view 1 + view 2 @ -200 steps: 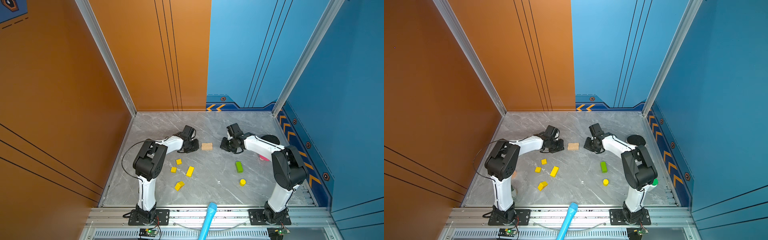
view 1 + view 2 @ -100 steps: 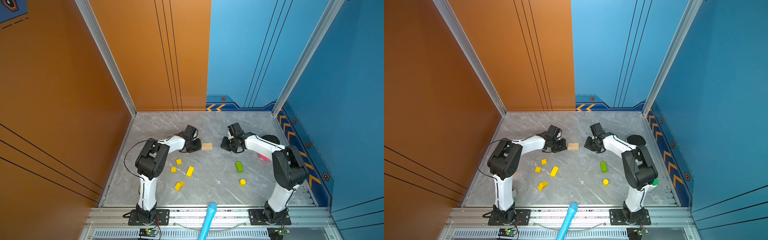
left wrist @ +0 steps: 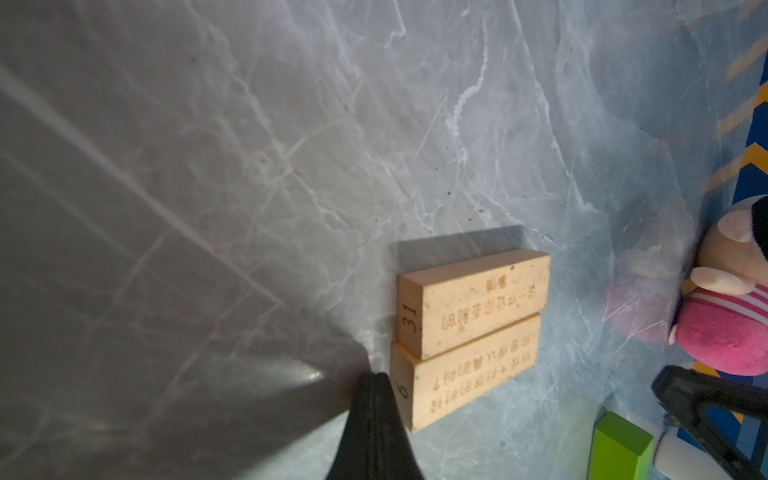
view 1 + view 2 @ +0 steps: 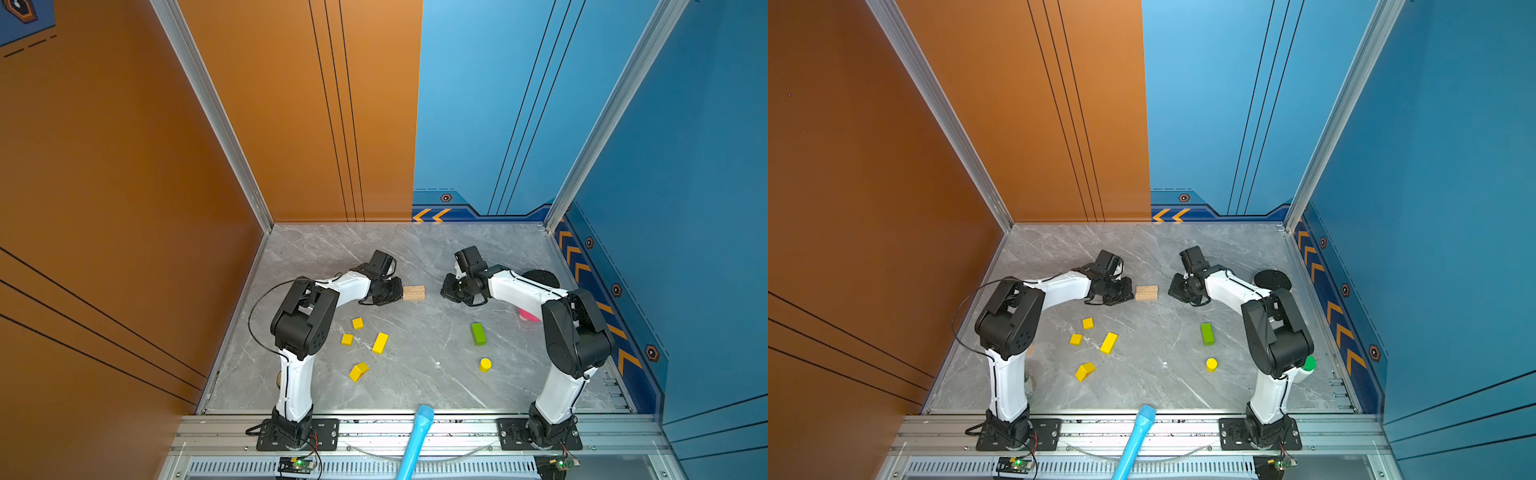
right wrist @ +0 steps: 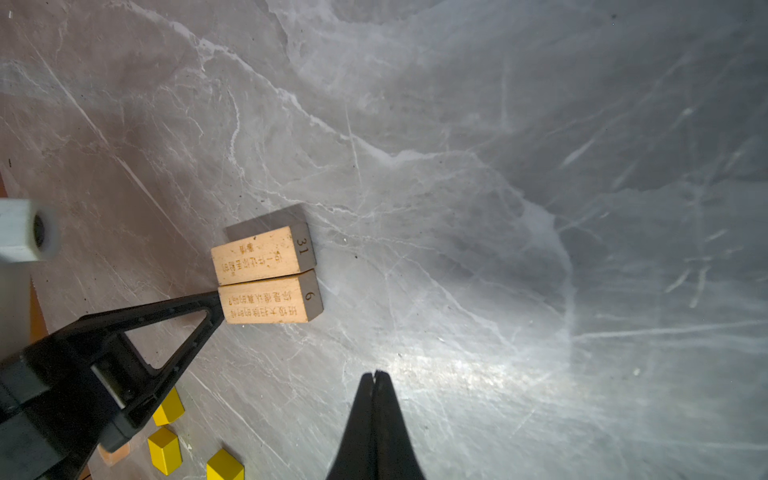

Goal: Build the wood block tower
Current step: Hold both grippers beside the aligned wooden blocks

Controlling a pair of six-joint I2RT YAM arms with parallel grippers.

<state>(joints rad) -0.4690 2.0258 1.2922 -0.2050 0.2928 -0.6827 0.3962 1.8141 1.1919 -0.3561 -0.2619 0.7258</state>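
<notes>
Two tan planks (image 4: 414, 292) lie flat side by side mid-table, marked 31 (image 3: 478, 303) and 6 (image 3: 469, 374), with nothing on top. My left gripper (image 3: 376, 376) is shut, its tip against the end of the plank marked 6; in the right wrist view the left gripper (image 5: 216, 303) meets that plank (image 5: 270, 297). My right gripper (image 5: 376, 374) is shut and empty, apart from the planks on their other side. In both top views a green bar (image 4: 478, 333) and yellow cylinder (image 4: 485, 365) lie front right. Two yellow cubes (image 4: 357, 323), a yellow bar (image 4: 380, 343) and a roof piece (image 4: 358, 371) lie front left.
A pink plush toy (image 3: 731, 307) sits by the right arm, and a black disc (image 4: 540, 277) lies behind it. A white bottle with a green cap (image 4: 1308, 365) stands near the right arm's base. A blue tube (image 4: 415, 440) pokes over the front rail. Walls close three sides.
My left gripper has slid to the right until its tip reaches the planks' end. The planks and the right gripper have hardly moved.
</notes>
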